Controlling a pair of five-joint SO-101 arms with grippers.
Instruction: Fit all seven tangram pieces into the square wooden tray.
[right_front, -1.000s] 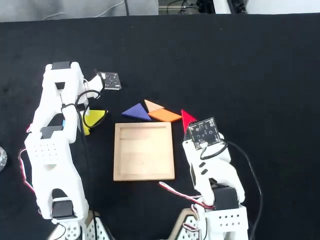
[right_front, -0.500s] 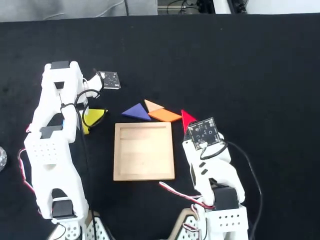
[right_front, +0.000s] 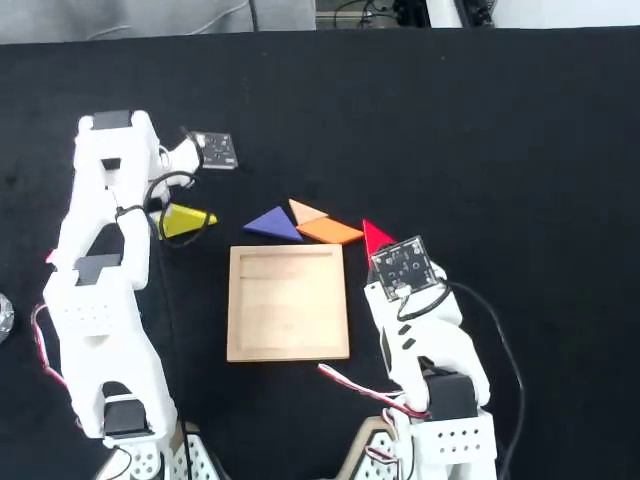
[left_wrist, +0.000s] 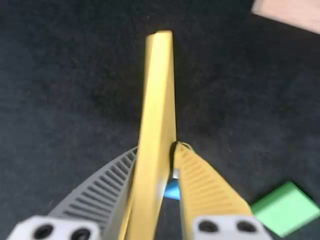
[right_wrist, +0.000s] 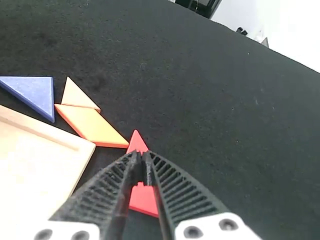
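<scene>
The square wooden tray (right_front: 288, 300) lies in the middle of the black table with nothing in it. My left gripper (left_wrist: 156, 149) is shut on a yellow triangle (left_wrist: 159, 100), held on edge; from above the yellow triangle (right_front: 187, 220) sits left of the tray. A blue triangle (right_front: 272, 223), a tan triangle (right_front: 305, 211) and an orange parallelogram (right_front: 330, 231) lie just beyond the tray's far edge. My right gripper (right_wrist: 139, 156) is shut with nothing in it, poised over a red triangle (right_wrist: 136, 144) by the tray's far right corner. A green piece (left_wrist: 282, 212) and a bit of a blue piece (left_wrist: 171, 189) lie below the left gripper.
The tray's corner (left_wrist: 290, 12) lies ahead of the left gripper. Open black table stretches behind and to the right of the pieces. A small shiny object (right_front: 3, 315) sits at the table's left edge.
The left arm has moved slightly forward and up with the yellow triangle, which has tipped and shifted slightly away from the tray. The right arm has barely moved.
</scene>
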